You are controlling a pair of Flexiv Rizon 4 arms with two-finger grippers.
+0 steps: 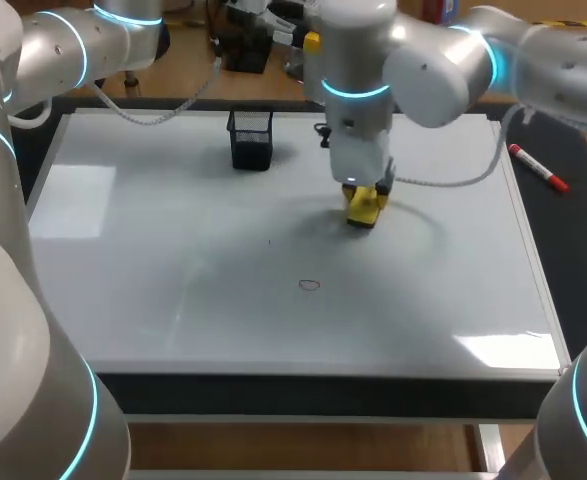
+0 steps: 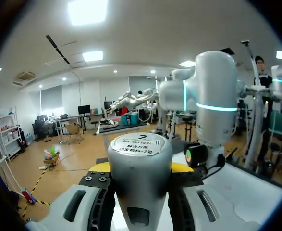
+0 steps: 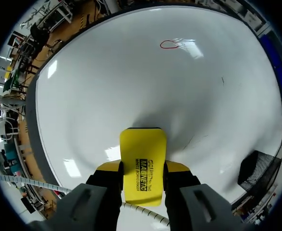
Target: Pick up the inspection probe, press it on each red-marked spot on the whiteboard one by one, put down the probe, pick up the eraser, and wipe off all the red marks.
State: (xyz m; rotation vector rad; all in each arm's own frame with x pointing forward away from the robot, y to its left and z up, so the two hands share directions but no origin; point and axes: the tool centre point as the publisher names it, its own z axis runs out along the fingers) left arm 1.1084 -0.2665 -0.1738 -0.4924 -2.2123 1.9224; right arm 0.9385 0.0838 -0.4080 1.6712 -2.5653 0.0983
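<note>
My right gripper [image 1: 366, 192] is shut on a yellow eraser [image 1: 363, 211] and holds it down on the whiteboard [image 1: 153, 260], right of the middle toward the back. In the right wrist view the eraser [image 3: 142, 149] sits between the two yellow fingertips of that gripper [image 3: 142, 169]. A small red ring mark [image 1: 309, 285] lies on the board nearer the front; the same red mark [image 3: 168, 44] shows well ahead of the eraser. My left gripper [image 2: 141, 168] is shut on the grey, label-topped inspection probe [image 2: 140, 144] and is raised off the board, out of the head view.
A black mesh pen holder [image 1: 250, 140] stands at the back of the board, left of the right gripper. A red marker [image 1: 538, 167] lies on the dark table right of the board. A tiny dark speck [image 1: 269, 241] marks the board's middle.
</note>
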